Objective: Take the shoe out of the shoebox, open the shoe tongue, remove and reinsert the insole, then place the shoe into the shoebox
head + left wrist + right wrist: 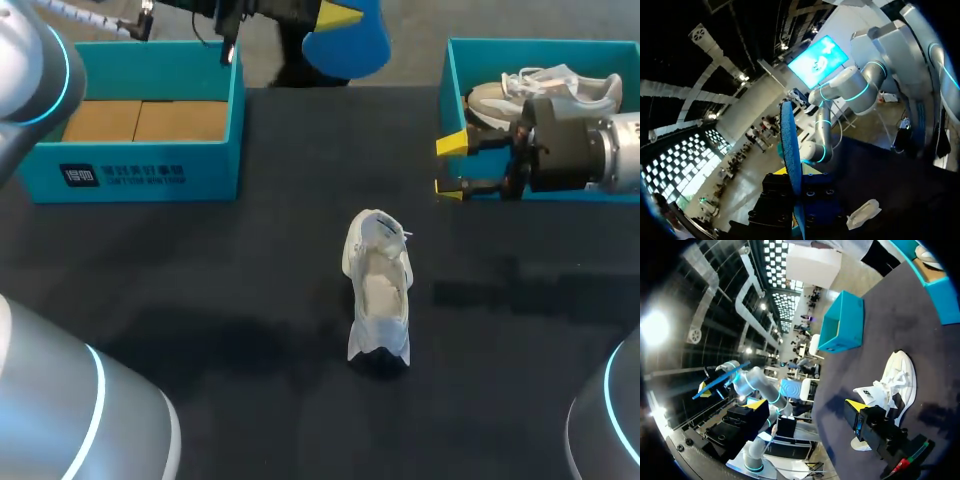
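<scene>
A white shoe (378, 290) lies on the black table, a little right of the middle, its opening upward and its toe toward the far edge. My left gripper (335, 22) is raised at the far edge, shut on a blue insole (350, 45). In the left wrist view the insole (789, 135) stands on edge between the fingers of the gripper (797, 175), with the shoe (864, 214) far below. My right gripper (450, 165) hangs open by the right shoebox (447, 90), pointing left. Its wrist view shows the gripper (805, 405) with nothing between its fingers and the shoe (890, 385) beside it.
A teal shoebox (140, 170) with a cardboard floor stands at the back left. The right shoebox holds a second pale shoe (545, 90). Grey arm bases (70, 400) fill both front corners.
</scene>
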Tool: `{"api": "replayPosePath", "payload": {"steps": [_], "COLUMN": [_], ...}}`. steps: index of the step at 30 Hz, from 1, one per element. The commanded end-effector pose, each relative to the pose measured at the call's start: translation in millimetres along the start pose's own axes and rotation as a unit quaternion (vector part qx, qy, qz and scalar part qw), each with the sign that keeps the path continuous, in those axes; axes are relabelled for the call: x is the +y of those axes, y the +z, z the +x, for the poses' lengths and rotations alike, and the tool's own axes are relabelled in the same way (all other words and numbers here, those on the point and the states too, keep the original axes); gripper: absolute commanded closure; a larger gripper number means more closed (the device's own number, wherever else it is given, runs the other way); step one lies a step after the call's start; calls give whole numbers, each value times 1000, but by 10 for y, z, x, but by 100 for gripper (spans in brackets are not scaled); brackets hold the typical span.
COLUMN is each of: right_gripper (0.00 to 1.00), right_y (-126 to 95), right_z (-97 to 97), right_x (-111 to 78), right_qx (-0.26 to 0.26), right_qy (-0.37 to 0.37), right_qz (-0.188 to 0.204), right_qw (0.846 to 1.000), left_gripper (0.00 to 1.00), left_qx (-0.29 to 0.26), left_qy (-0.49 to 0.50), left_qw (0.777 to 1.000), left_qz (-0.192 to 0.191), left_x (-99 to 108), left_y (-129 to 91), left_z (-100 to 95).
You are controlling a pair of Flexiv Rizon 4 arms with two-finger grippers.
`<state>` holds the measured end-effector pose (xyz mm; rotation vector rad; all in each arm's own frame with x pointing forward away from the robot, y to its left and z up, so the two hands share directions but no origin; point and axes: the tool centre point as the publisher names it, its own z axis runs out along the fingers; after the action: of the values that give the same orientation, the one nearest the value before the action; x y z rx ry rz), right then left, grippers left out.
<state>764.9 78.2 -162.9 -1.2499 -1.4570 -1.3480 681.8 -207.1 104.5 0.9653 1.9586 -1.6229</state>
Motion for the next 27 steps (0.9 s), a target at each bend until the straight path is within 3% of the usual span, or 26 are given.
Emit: {"api": "replayPosePath", "payload": {"steps": [1,8,10,13,23,27], "right_gripper": [0,0,0,0,0,0], "right_y": [16,16,16,16,16,16], "right_z": [-3,-3,-3,-3,-3,-3], "right_x": [8,8,8,8,8,8], "right_qx": [-1,-1,-1,-1,-1,-1], "right_qy": [0,0,0,0,0,0], "right_qz": [0,0,0,0,0,0], "right_qw": [1000,1000,1000,1000,1000,1000], "left_gripper": [100,100,100,100,100,100], "left_qx": [-49,-49,-39,-41,-127,-129], "left_qy": [99,99,136,162,302,321], "left_qw": [994,994,989,985,945,938], "left_qz": [-13,-13,-45,-49,9,13], "left_x": [-12,-12,84,176,290,416], "left_y": [-6,-6,43,65,60,127], "left_z": [86,86,177,281,565,668]}}
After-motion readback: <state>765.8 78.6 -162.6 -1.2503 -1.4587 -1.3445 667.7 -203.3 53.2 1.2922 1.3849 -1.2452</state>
